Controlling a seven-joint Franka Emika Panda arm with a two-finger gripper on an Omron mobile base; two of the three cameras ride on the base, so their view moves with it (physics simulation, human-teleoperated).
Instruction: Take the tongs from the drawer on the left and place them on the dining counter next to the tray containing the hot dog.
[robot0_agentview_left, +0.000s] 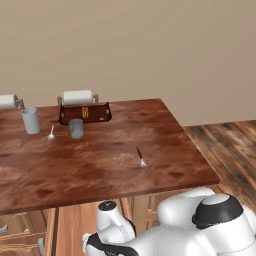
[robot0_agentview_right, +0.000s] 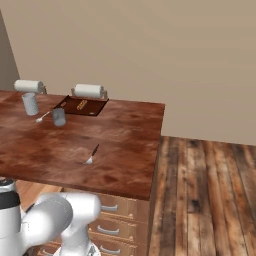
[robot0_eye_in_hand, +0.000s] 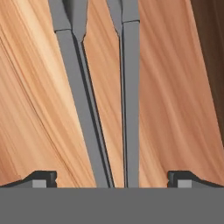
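Tongs lie on the pale drawer floor, both grey arms running between the finger tips of the tool, which stands wide open, holding nothing. Step judged: grasp. Next: lower, close on both arms, lift.

Tabletop count: one tray, one hot dog, two cups, two paper-towel rolls, one spoon, one fork.

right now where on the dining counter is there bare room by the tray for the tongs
Bare wood right of the tray, out to the counter edge, and the wide stretch between tray and fork. Crowded left and front: cups, spoon; paper-towel roll behind.
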